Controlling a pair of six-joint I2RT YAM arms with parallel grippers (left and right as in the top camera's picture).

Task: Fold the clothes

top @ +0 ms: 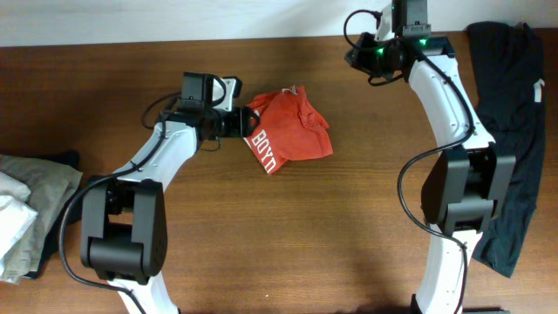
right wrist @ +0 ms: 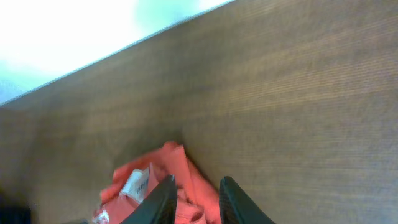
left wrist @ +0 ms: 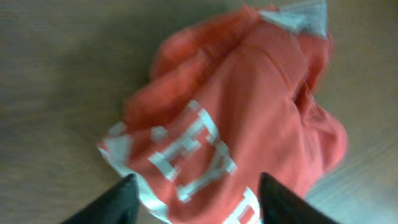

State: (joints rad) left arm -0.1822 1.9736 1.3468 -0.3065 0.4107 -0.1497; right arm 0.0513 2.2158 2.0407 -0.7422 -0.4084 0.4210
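— What's closest to the lens?
— On the left wrist, the two dark fingers (left wrist: 118, 202) of the left gripper (left wrist: 196, 183). They are spread wide with nothing pinched between them. Just past them lies the shirt (left wrist: 249, 106), red-orange and bunched in a heap, with its white lettering (left wrist: 193, 155) facing up.
— And the surface?
— A brown wooden table (top: 305, 253), with the grain running across it. Along its far edge runs a pale strip (top: 174, 17); whether that is wall or floor, I cannot tell.
— Where does the shirt sit?
— Toward the far middle of the table, between the two arms. From overhead, the left gripper's tips are at the edge of the shirt that faces that arm. Whether they touch it or stop just short, I cannot say.
— The other arm?
— The right gripper (right wrist: 196, 183) hangs by the far edge, clear of the shirt, its fingers a little apart and empty. Its camera takes in the wood, the shirt and a white tag (right wrist: 135, 183) on it.
— Anything else around?
— A black garment (top: 514, 131) is draped at the table's right end. The right arm's base stands over it and hides part of it. At the left end, khaki cloth (top: 48, 179) and white cloth (top: 13, 218) are heaped together, with a bit of black beside them.
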